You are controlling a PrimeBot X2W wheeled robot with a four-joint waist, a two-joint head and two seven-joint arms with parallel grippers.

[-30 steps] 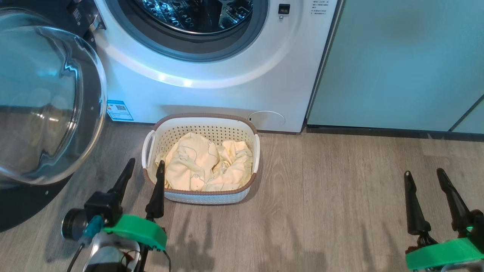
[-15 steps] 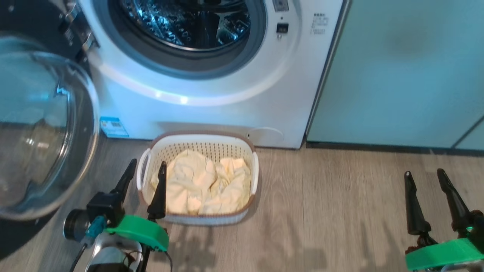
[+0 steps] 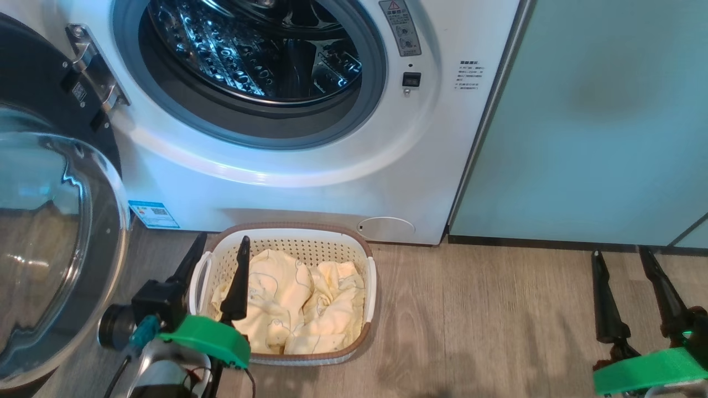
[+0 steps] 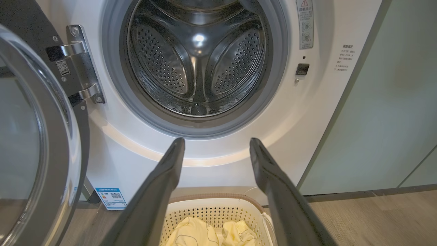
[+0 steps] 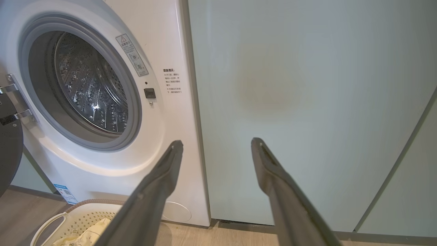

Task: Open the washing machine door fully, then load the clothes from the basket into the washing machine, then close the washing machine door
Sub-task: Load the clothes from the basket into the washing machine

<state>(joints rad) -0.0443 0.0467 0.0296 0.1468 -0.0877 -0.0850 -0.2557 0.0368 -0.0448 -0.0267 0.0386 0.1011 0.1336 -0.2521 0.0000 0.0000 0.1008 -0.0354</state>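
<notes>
The basket (image 3: 293,227) stands on the wood floor (image 3: 470,331), hard up against the foot of the washing machine (image 3: 332,193) and right under its drum mouth (image 3: 254,50). The clothes (image 3: 298,298) are heaped inside it, a crumpled cream pile with no clear long axis. The washing machine door (image 3: 55,249) is swung wide on its hinge (image 3: 94,72) at the left, so the way into the bare drum is clear. The left gripper (image 3: 221,240) is the one that matters. Its fingers are spread wide with nothing between them. From above, one finger sits over the basket's left handle and the other over the left edge of the pile. From the wrist, those fingers point at the drum while the clothes lie low between them, so I'd judge the pile to be below and a touch to the right of the tips, and the arm would need to dip down to reach it. The right gripper (image 3: 619,253) is just as open and empty, but it hangs well apart over the floor in front of the pale green cabinet (image 3: 597,121), much farther from the basket. As for writing, a blue sticker (image 3: 154,214) at the machine's lower left corner carries a QR code, and a grey warning label (image 3: 402,27) with a red triangle sits beside the drum. There is a small block of printed characters (image 3: 470,76) further right and a QR tag (image 4: 63,67) by the hinge. All of it is too small to read, and I see no brand name.
</notes>
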